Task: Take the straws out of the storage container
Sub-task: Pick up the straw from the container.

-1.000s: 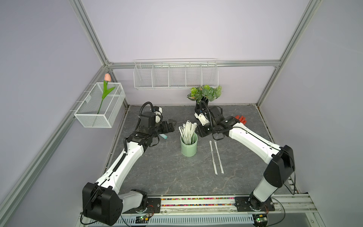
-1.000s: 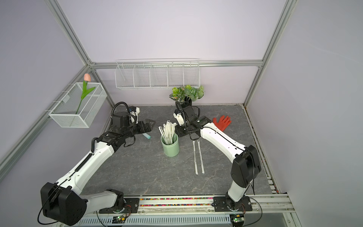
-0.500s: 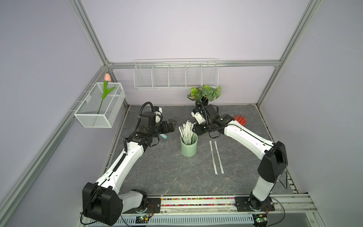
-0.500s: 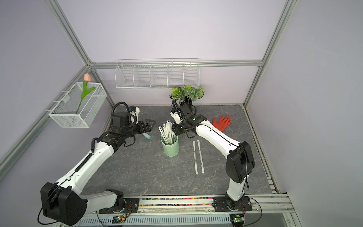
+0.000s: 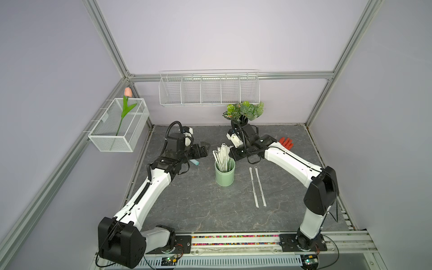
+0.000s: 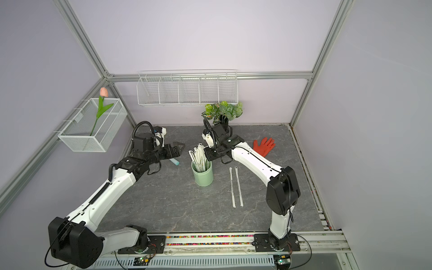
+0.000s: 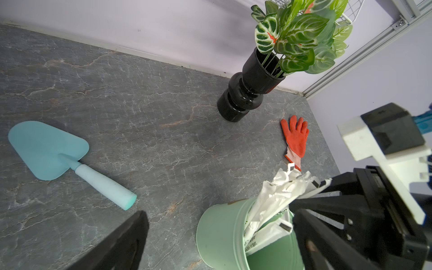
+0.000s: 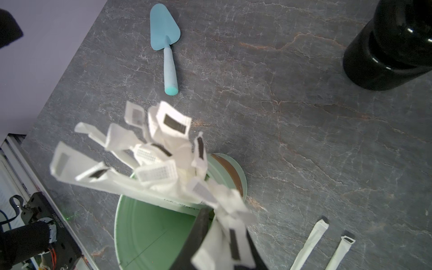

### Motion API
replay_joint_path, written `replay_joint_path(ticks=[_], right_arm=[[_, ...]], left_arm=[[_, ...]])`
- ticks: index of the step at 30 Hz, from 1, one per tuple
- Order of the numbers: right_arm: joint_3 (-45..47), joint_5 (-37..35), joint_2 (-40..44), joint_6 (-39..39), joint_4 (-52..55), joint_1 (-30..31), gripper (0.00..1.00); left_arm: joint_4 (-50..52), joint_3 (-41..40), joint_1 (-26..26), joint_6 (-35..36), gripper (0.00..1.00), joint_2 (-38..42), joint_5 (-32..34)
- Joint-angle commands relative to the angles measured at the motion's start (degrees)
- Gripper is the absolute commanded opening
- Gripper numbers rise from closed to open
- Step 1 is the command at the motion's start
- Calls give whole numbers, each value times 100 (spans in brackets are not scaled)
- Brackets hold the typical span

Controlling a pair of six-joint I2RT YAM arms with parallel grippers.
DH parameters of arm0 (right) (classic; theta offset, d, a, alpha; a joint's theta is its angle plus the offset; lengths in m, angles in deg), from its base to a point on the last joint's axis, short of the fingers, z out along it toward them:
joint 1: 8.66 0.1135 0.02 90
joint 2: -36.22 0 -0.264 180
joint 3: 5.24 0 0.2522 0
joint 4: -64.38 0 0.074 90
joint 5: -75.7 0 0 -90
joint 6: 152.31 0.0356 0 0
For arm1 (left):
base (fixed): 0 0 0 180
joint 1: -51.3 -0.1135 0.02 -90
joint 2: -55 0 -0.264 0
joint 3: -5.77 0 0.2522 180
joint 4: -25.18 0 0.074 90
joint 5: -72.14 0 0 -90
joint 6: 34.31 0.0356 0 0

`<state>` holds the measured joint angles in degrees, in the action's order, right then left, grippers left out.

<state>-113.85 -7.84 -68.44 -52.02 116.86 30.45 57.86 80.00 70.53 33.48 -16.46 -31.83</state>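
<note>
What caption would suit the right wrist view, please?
Right gripper straddling straws in the green cup; two loose straws lie nearby.

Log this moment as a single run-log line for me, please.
phase: grasp | right gripper: closing on straws in cup | left gripper: open, beside cup | two straws: flat on table

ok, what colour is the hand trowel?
Light turquoise flat-bladed trowel, with a paler handle; best in the left wrist view.
</note>
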Motion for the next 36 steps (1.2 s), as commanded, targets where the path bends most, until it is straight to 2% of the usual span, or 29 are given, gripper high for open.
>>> replay_joint_path(ticks=[1,12,22,31,36], right_arm=[[-93,101,50,-35,149,31,17],[-235,176,137,-62,392,96,11],[-429,193,390,-88,779,154,10],[-553,92,709,-136,1081,159,10],[-950,-30,792,-244,1423,160,10]], left_arm=[[-13,-8,33,68,100,90,-78],[10,-9,128,99,100,129,-76],[386,158,867,482,100,198,430],[423,150,943,452,100,367,490],[553,220,943,476,100,408,462]])
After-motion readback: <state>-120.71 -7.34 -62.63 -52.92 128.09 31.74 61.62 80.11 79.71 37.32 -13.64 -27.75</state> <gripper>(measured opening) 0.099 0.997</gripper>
